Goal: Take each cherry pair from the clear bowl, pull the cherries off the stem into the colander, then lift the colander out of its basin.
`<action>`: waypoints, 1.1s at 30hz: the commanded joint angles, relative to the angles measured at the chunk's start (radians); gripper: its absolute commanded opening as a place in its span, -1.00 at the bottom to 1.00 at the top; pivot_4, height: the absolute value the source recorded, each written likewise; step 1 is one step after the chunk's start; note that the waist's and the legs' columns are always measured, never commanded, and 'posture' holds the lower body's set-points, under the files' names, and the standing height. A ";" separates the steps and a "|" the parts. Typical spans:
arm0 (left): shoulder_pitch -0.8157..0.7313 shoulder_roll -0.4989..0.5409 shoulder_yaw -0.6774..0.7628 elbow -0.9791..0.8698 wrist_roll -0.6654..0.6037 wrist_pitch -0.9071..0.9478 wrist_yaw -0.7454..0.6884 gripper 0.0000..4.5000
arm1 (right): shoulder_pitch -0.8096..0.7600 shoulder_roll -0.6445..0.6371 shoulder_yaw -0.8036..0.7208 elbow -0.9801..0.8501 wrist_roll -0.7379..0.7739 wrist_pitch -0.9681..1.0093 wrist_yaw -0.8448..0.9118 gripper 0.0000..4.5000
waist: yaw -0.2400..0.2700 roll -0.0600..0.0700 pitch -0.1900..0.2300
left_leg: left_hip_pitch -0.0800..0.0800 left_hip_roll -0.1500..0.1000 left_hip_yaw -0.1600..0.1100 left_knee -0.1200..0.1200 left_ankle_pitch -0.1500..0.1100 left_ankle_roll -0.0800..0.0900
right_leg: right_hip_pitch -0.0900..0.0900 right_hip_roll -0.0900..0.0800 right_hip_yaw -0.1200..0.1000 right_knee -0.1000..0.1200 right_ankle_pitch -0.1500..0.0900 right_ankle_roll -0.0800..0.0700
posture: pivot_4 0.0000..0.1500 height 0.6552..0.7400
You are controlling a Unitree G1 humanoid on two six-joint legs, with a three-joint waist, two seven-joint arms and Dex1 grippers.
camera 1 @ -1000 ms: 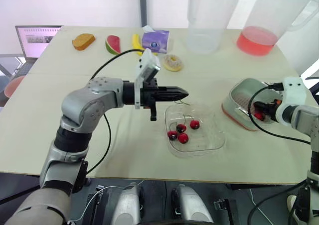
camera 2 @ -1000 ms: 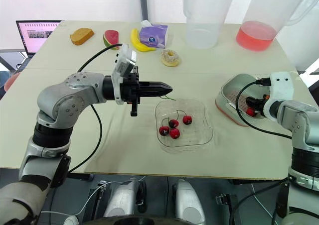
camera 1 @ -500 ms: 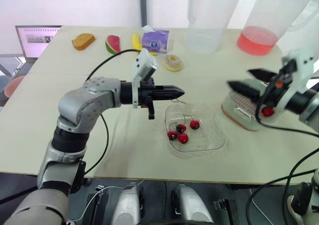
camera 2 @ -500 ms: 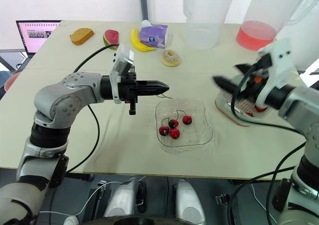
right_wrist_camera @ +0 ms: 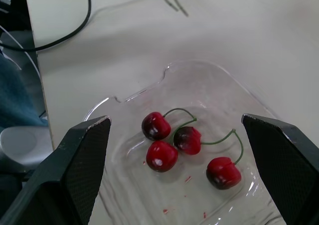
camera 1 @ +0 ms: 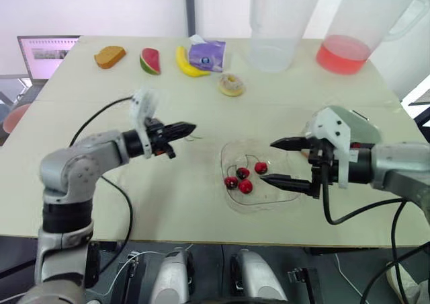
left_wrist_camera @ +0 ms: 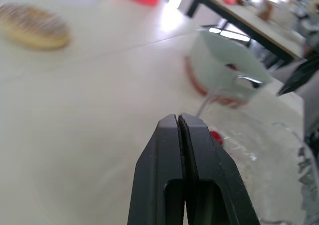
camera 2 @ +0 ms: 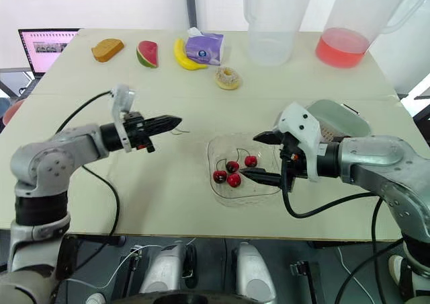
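The clear bowl (camera 1: 269, 200) sits in the middle of the table with two cherry pairs (right_wrist_camera: 187, 139) lying in it, stems attached. My right gripper (camera 1: 277, 161) is open just above the bowl's right side, one finger on each side of the cherries. My left gripper (camera 1: 190, 126) hangs over the table left of the bowl, shut on a bare green stem (right_wrist_camera: 173, 0). The colander (camera 2: 329, 132) rests in its mint basin (camera 1: 353, 116) behind my right gripper, partly hidden by it.
At the back stand a clear pitcher (camera 1: 275, 28) and a pitcher of red liquid (camera 1: 349, 42). A donut (camera 1: 231, 84), tissue pack (camera 1: 208, 54), banana (camera 1: 185, 58), watermelon slice (camera 1: 150, 60) and bread (camera 1: 109, 56) line the far side. A laptop (camera 1: 47, 52) sits far left.
My right gripper left the colander, opened, and swung left to hover over the bowl. My left gripper drew back to the left, away from the bowl, still shut on the stem.
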 commanded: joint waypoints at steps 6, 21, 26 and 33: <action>0.081 -0.023 0.150 0.097 0.016 0.032 0.175 -1.00 | -0.042 -0.020 0.021 0.014 -0.012 -0.061 0.026 0.98 | 0.004 -0.001 0.000 | 0.000 0.000 0.000 0.001 0.000 0.000 | 0.001 -0.001 -0.001 0.000 0.000 0.000 | 1.00 1.00; 0.137 -0.028 0.126 0.235 0.135 -0.122 0.176 -0.73 | -0.079 -0.001 0.022 0.006 0.040 -0.062 -0.002 1.00 | 0.002 -0.001 0.000 | 0.000 0.000 0.000 0.001 0.000 0.000 | 0.000 -0.002 -0.001 0.000 0.000 0.000 | 1.00 1.00; 0.145 -0.020 0.124 0.260 0.164 -0.187 0.151 0.28 | -0.072 -0.009 0.016 0.002 0.056 -0.061 -0.011 1.00 | 0.002 -0.001 -0.001 | 0.000 0.000 0.000 0.001 0.000 0.000 | 0.000 -0.003 -0.001 0.000 0.000 0.000 | 1.00 1.00; 0.120 0.056 0.061 0.289 0.267 -0.358 0.068 0.98 | -0.063 -0.014 0.005 -0.004 0.076 -0.056 -0.028 1.00 | -0.002 0.000 -0.001 | 0.001 0.000 0.001 0.000 0.000 0.000 | 0.000 -0.002 -0.001 0.000 0.000 -0.001 | 1.00 1.00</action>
